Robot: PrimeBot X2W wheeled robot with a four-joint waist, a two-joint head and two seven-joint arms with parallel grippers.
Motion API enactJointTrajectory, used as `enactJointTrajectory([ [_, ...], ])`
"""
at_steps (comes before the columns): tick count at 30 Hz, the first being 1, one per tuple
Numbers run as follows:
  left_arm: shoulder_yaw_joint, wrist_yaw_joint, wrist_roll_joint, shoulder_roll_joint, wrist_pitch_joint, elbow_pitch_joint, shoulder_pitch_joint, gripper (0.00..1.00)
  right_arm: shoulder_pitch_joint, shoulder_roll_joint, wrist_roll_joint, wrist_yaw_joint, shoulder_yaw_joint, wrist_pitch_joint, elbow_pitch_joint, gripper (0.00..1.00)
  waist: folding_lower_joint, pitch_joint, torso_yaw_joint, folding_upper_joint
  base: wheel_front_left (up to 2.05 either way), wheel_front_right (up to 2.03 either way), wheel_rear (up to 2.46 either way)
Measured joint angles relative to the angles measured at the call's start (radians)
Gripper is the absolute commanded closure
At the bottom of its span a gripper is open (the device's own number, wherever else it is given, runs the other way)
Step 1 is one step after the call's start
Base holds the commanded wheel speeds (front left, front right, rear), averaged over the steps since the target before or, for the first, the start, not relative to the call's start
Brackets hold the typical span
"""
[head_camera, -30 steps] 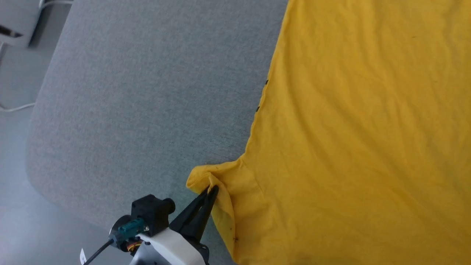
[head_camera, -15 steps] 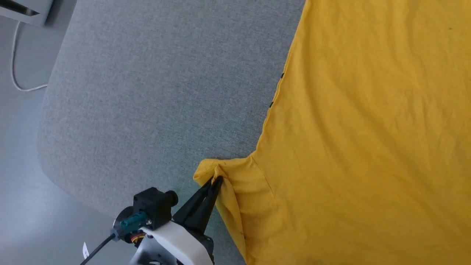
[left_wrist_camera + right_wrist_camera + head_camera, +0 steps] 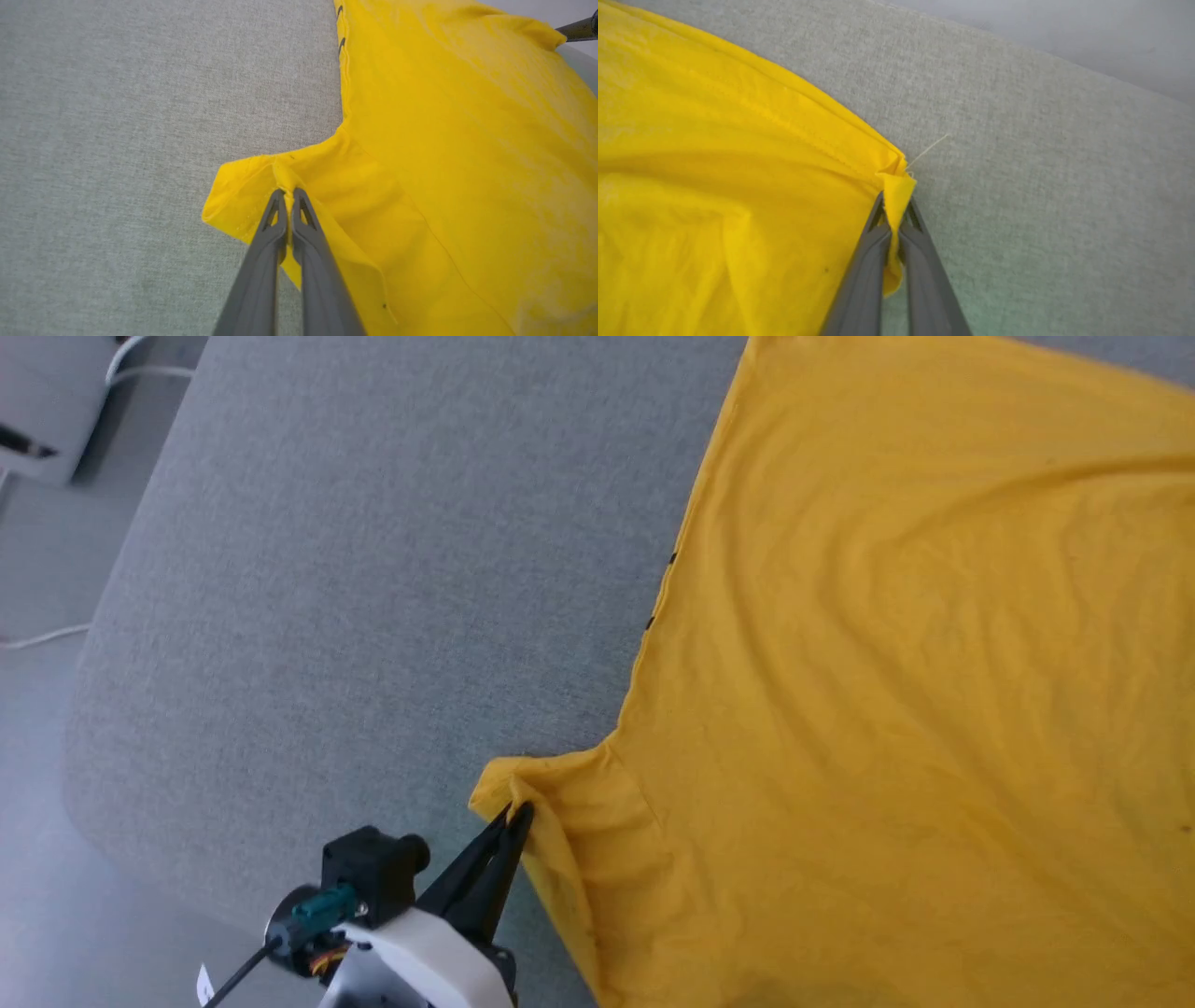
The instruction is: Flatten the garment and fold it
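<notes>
The garment (image 3: 887, 709), a mustard-yellow T-shirt, lies plain side up over the right half of the grey table (image 3: 373, 569). A few black print marks peek out along its left side seam. My left gripper (image 3: 518, 815) is shut on a pinched fold of the near sleeve. The left wrist view shows that gripper (image 3: 288, 193) with sleeve cloth (image 3: 243, 186) bunched between its tips. My right gripper (image 3: 894, 205) is shut on a hem corner of the garment (image 3: 714, 163), lifted slightly off the table (image 3: 1041, 163). A loose thread sticks out from that corner.
The table's rounded corner sits at lower left, with pale floor (image 3: 37, 859) beyond it. A white cable (image 3: 37, 637) and a white box (image 3: 42, 401) lie on the floor at far left. A dark finger (image 3: 577, 29) of the other arm shows at the left wrist view's top right.
The head camera has shifted. The garment's far edge is now in view at the top right, with fresh ridges running across the cloth. The left gripper keeps its hold on the sleeve.
</notes>
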Motion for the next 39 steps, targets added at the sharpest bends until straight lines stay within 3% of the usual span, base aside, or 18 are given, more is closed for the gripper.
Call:
enactJointTrajectory([
  [4,0.016,0.015,-0.011,0.01,-0.002,0.035,0.039,1.0,0.139,0.001,0.06,0.0,0.015,-0.006,-0.062,1.0,-0.0001,-0.063,-0.036,0.0,0.0,0.0,0.0],
  [10,0.056,0.049,-0.04,0.021,-0.019,0.066,0.119,1.0,0.456,0.007,0.166,0.0,-0.004,0.035,-0.275,1.0,-0.0001,-0.181,-0.118,0.0,0.0,0.0,0.0],
  [18,0.099,0.086,-0.054,0.029,-0.038,0.073,0.167,1.0,0.807,0.089,0.211,0.0,-0.086,0.144,-0.625,1.0,-0.0002,-0.286,-0.236,0.0,0.0,0.0,0.0],
  [23,0.117,0.102,-0.061,0.038,-0.047,0.073,0.187,1.0,0.986,0.149,0.201,0.0,-0.141,0.213,-0.777,1.0,-0.0002,-0.332,-0.304,0.0,0.0,0.0,0.0],
  [28,0.122,0.109,-0.066,0.037,-0.05,0.073,0.19,1.0,1.103,0.211,0.177,0.0,-0.197,0.266,-0.827,1.0,-0.0001,-0.366,-0.35,0.0,0.0,0.0,0.0],
  [34,0.119,0.11,-0.07,0.036,-0.054,0.074,0.187,1.0,1.132,0.256,0.167,0.0,-0.189,0.243,-0.817,1.0,0.0,-0.375,-0.368,0.0,0.0,0.0,0.0],
  [35,0.117,0.11,-0.07,0.035,-0.054,0.074,0.184,1.0,1.122,0.252,0.163,0.0,-0.187,0.222,-0.818,0.72,0.0,-0.373,-0.366,0.0,0.0,0.0,0.0],
  [36,0.115,0.11,-0.07,0.035,-0.054,0.074,0.179,1.0,1.107,0.243,0.16,0.0,-0.184,0.21,-0.818,0.0,0.0,-0.37,-0.363,0.0,0.0,0.0,0.0],
  [39,0.112,0.11,-0.069,0.037,-0.053,0.067,0.169,1.0,1.055,0.214,0.188,0.0,-0.163,0.214,-0.835,0.0,0.0001,-0.357,-0.354,0.0,0.0,0.0,0.0],
])
